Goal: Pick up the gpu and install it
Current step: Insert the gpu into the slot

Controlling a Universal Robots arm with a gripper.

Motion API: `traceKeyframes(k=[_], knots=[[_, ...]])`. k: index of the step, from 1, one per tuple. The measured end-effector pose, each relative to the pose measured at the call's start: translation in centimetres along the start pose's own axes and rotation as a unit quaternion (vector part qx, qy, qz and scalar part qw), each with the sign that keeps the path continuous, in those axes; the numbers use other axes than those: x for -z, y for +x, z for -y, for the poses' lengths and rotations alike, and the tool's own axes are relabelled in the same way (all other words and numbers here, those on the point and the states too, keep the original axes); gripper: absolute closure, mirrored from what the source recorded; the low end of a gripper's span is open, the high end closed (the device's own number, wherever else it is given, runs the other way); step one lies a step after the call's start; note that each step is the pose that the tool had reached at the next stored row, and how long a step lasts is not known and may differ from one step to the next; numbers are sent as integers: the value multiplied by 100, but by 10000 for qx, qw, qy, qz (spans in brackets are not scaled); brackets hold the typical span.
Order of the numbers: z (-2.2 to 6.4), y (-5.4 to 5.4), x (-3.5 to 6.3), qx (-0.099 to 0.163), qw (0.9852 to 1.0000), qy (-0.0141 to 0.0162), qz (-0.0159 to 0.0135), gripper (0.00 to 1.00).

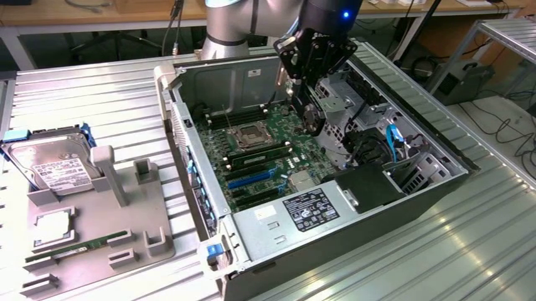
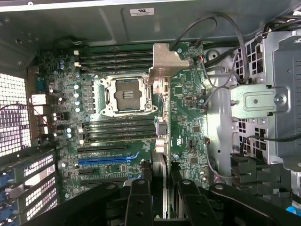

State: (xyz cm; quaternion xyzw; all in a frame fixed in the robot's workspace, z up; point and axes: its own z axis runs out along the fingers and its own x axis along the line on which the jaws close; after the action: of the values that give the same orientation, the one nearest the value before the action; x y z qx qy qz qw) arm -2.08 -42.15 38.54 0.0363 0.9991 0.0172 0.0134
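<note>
My black gripper clamped on thin dark circuit card with silvery metal end bracket. Card held edge-on above green motherboard inside open grey computer case.

This is a robotics lab or test workshop, set up for computer assembly. A Universal Robots arm reaches over a ribbed metal table, on which an open computer case lies with its motherboard bared. The arm's gripper is clamped on a gpu above that board. Beside the case a grey moulded fixture keeps loose parts in fixed slots: 1 hard drive, 1 processor and 1 RAM stick. Behind run wooden workbenches. At the exterior view's right are cables strewn on the floor, a metal rack and a black box.
</note>
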Motion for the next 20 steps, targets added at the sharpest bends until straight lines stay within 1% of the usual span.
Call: traceKeyframes(k=[3,5,7,9,11,14,15,18,20], knots=[[0,0,0,16,10000,0,-1,74],[0,0,-1,189,9998,-5,-6,74],[0,0,-2,371,9993,-9,-13,74],[0,0,-5,683,9977,-16,-24,74],[0,0,-8,960,9954,-24,-34,74],[0,-1,-10,1171,9931,-30,-41,74],[0,-1,-11,1258,9920,-32,-45,74],[0,-1,-12,1394,9902,-35,-49,74],[0,-2,-14,1500,9887,-38,-53,74]])
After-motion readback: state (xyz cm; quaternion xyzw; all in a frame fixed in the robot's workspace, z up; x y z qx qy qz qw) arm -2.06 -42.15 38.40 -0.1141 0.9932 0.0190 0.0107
